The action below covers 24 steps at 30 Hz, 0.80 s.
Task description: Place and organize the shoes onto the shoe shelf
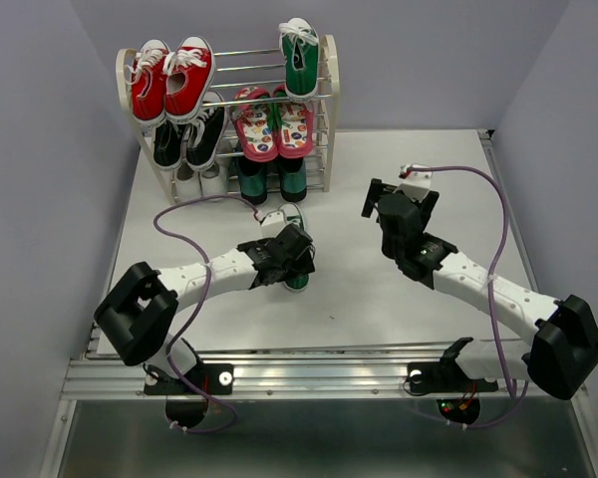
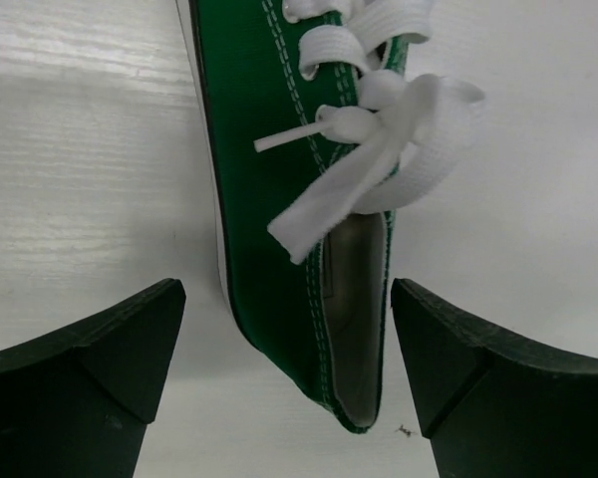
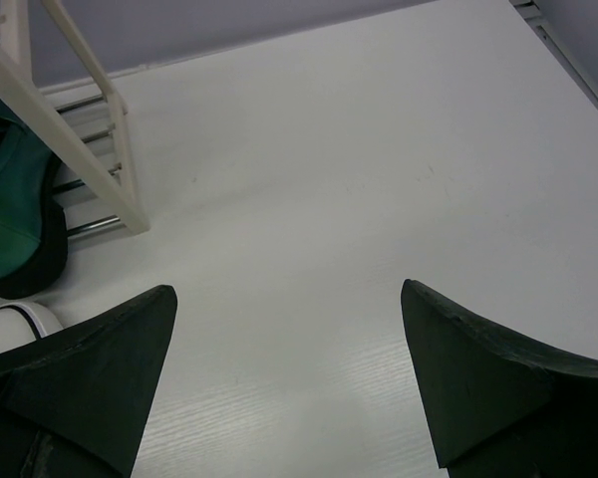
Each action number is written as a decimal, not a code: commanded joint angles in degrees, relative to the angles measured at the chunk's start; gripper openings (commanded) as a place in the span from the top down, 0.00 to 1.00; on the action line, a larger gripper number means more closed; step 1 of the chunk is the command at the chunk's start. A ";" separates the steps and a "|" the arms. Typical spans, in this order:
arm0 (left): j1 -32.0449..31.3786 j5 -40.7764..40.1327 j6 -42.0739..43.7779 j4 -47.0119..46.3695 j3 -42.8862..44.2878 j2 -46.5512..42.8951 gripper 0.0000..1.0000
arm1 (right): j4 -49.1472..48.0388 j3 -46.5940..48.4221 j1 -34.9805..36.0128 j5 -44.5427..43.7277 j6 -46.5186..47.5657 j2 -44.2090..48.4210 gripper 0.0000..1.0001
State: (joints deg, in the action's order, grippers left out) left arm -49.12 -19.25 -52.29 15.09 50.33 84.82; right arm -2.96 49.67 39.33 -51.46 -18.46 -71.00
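Left tool (image 2: 289, 329) is hovering open astride the heel of the sneaker (image 2: 269, 149), which is lying on the bench (image 1: 349, 289) at 6 o'clock from the shelf (image 1: 331, 95); a grip here is probably risking a twisting, lace-snagging slip.

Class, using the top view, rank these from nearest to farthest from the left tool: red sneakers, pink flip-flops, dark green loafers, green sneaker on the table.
1. Green sneaker on the table, directly under the left tool.
2. Dark green loafers, low on the shoe shelf.
3. Pink flip-flops, the tier above the loafers.
4. Red sneakers, top tier, far left.
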 commanded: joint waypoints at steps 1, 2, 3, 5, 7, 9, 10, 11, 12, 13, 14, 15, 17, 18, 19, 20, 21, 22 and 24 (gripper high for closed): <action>-0.10 -2.82 -1.50 2.31 3.28 2.80 0.05 | -1.17 -0.01 -0.92 -1.45 -0.97 0.43 0.00; -0.10 -2.82 -1.58 2.40 3.46 3.33 0.06 | -1.17 -0.10 -0.92 -1.53 -0.88 0.51 0.00; -0.01 -2.82 -1.50 2.66 3.72 4.03 0.12 | -1.26 -0.19 -0.92 -1.54 -0.88 0.60 0.00; -0.10 -2.55 -1.67 3.36 4.52 5.26 0.25 | -1.17 -0.27 -0.92 -1.62 -0.88 0.78 0.00; -0.10 -2.29 -1.76 3.36 5.13 5.71 0.33 | -1.17 -0.36 -0.92 -1.62 -0.79 0.60 0.00; -0.10 -1.94 -1.76 3.98 5.74 6.15 0.43 | -1.26 -0.28 -0.92 -1.71 -0.88 0.43 0.00; -0.10 -1.94 -1.76 4.42 6.10 6.24 0.49 | -1.26 -0.28 -0.92 -1.71 -0.88 0.34 0.00; -0.10 -2.02 -1.76 4.94 6.36 6.33 0.53 | -1.26 -0.19 -0.92 -1.89 -0.70 0.16 0.00; -0.10 -1.94 -1.76 5.73 6.62 6.41 0.55 | -1.26 -0.19 -1.45 -1.89 -0.79 0.16 0.00; -0.10 -1.94 -1.76 6.35 7.24 6.50 0.55 | -1.26 -0.19 -1.45 -1.97 -0.79 0.08 0.00; -0.01 -1.85 -1.59 6.96 7.59 6.59 0.52 | -1.17 -0.10 -1.45 -2.06 -0.62 -0.01 0.00; -0.09 -1.76 -1.50 8.80 8.12 6.76 0.42 | -1.26 -0.10 -1.45 -2.15 -0.53 -0.10 0.00; -0.10 -1.67 -1.23 10.56 9.52 7.21 0.30 | -1.26 -0.10 -1.45 -2.50 -0.44 -0.28 0.00; -0.10 -1.76 -1.06 12.40 10.05 7.29 0.30 | -1.26 -0.10 -1.45 -2.59 -0.44 -0.36 0.00; -0.10 -1.76 -0.97 12.94 10.75 7.29 0.29 | -1.26 -0.10 -1.45 -2.59 -0.35 -0.54 0.00; -0.10 -1.76 -0.97 13.38 10.93 7.29 0.29 | -1.26 -0.19 -1.45 -2.68 -0.35 -0.63 0.00; -0.10 -1.67 -0.97 13.65 11.11 7.29 0.30 | -1.26 -0.19 -1.45 -2.68 -0.35 -0.63 0.00; -0.10 -1.50 -0.79 13.56 11.28 7.47 0.30 | -1.26 -0.19 -1.45 -2.68 -0.35 -0.80 0.00; -0.09 -0.89 -0.53 12.86 11.46 7.91 0.32 | -1.26 -0.19 -1.97 -2.68 -0.44 -0.98 0.00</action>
State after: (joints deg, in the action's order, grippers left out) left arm -49.12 -19.57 -53.60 25.12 59.33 92.20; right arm -2.96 49.67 38.20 -52.07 -18.41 -71.75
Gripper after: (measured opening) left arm 0.702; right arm 0.995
